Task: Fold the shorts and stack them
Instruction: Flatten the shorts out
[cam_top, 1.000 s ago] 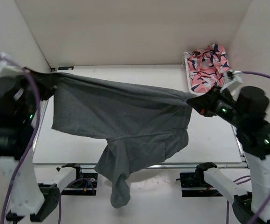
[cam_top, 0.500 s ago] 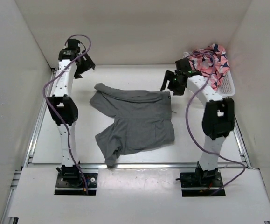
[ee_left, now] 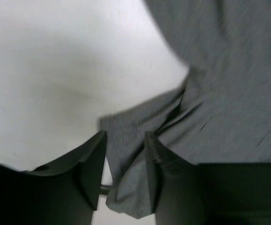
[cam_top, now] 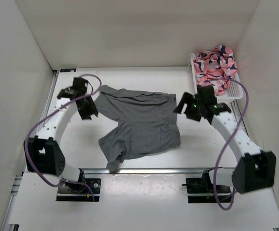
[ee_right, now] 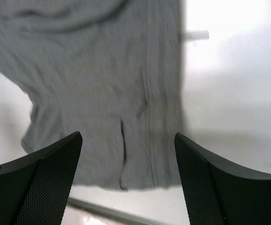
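On the white table (cam_top: 76, 149), between the two arms: grey shorts (cam_top: 139, 120) lying opened out and unfolded, waistband toward the right side, near-left leg bunched close to the near edge. No fold made yet, no stack begun, so all the folding left to do. Left gripper (ee_left: 124, 140) just beside the far-left leg's open end, jaws narrowly parted, fabric edge showing between them, apparently not pinched. Right gripper (ee_right: 128, 138) over the right side, jaws spread wide, empty. Far right, pink patterned garment (cam_top: 215, 67) heaped in a white basket (cam_top: 234, 89)
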Controlling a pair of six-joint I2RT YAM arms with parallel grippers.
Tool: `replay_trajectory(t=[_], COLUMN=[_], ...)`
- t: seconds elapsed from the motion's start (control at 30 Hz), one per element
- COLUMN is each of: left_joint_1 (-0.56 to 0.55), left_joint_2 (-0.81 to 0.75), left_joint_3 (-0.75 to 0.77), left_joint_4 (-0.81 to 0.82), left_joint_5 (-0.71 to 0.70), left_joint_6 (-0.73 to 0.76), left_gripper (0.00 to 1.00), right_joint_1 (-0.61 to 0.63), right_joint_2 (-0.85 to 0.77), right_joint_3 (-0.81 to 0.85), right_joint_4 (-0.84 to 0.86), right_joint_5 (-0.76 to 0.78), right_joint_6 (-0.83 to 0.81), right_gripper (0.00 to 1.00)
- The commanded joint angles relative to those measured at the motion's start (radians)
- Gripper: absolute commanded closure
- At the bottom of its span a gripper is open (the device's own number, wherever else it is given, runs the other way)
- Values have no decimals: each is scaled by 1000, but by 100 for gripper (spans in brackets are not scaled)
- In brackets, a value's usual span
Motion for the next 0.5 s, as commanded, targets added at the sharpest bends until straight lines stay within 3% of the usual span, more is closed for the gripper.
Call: replay_trajectory(t=[0.0, 0.07, 0.13, 0.3, 0.47], left_joint_1=[-30, -54, -66, -86, -108], left_joint_2=[-32, -33, -23, 50, 171], left_joint_3=[-215, -314, -367, -398, -378], left_joint_4=[108, 143, 168, 240, 272], left_joint_5=[108, 120, 120, 119, 80], left_joint_6=[-66, -81, -93, -115, -115], left_gripper=[49, 33, 30, 28, 31], right_joint_1=[-5, -15, -15, -15, -15], right_joint_2=[-156, -221, -299, -370, -289], right_joint_3=[-194, -277, -400, -591, -602], right_joint_4=[-33, -34, -14, 132, 212], right_joint_5=[-67, -133, -173, -247, -247], right_joint_6=[100, 147, 233, 359, 382], right_gripper=[17, 19, 19, 23, 22])
